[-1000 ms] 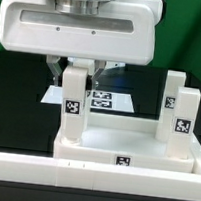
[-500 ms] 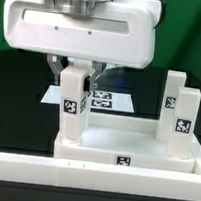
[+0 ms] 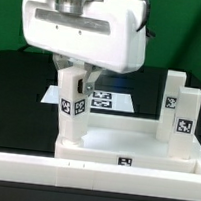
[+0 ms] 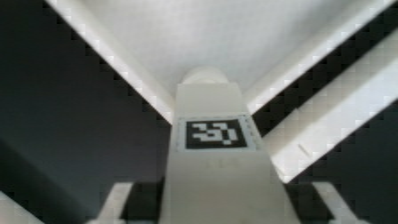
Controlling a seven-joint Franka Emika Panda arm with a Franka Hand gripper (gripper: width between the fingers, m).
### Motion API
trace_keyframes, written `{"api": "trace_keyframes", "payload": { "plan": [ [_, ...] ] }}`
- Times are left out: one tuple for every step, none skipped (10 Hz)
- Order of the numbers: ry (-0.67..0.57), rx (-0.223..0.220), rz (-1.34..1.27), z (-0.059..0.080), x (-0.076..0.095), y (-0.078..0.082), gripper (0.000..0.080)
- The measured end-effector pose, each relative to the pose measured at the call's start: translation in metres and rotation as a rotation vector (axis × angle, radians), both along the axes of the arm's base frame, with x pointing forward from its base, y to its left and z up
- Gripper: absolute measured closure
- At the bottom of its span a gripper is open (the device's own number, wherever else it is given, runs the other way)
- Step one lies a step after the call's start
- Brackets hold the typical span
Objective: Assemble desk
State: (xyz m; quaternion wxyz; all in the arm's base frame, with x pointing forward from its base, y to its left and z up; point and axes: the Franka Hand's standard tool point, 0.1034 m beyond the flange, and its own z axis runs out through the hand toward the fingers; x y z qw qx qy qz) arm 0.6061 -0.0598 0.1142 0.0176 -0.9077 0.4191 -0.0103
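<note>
The white desk top [image 3: 154,161] lies as a shallow tray just behind the front wall. At its corner on the exterior view's left a white square leg [image 3: 72,114] with a black-and-white tag stands upright. My gripper [image 3: 76,82] comes down over that leg's upper end and is shut on it, one finger on each side. In the wrist view the same leg [image 4: 217,115] runs down the middle, between the fingers [image 4: 121,205] of my gripper [image 4: 221,208], toward the desk top [image 4: 231,30]. Two more tagged legs [image 3: 172,96] [image 3: 185,119] stand upright on the right side.
A long white border wall [image 3: 90,180] runs across the front. The marker board [image 3: 117,100] lies flat on the black table behind the desk top. A green backdrop closes the back.
The hand has turned about its vertical axis and now sits skewed in the exterior view. The held leg has turned with it and shows two tagged faces.
</note>
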Motion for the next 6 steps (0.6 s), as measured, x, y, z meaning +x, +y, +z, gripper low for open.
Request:
{"api": "trace_keyframes", "payload": {
  "plan": [
    [-0.004, 0.005, -0.099, -0.0002, 0.0008, 0.0002, 0.0509],
    [-0.006, 0.009, -0.190, -0.0002, 0.0015, 0.0012, 0.0509],
    [-0.003, 0.011, -0.256, -0.0006, 0.0014, 0.0024, 0.0509],
    [0.000, 0.018, -0.373, -0.0014, 0.0009, 0.0036, 0.0509],
    [0.000, 0.023, -0.474, -0.0024, 0.0004, 0.0046, 0.0509],
    [0.002, 0.025, -0.529, -0.0029, 0.0003, 0.0058, 0.0509]
  ]
}}
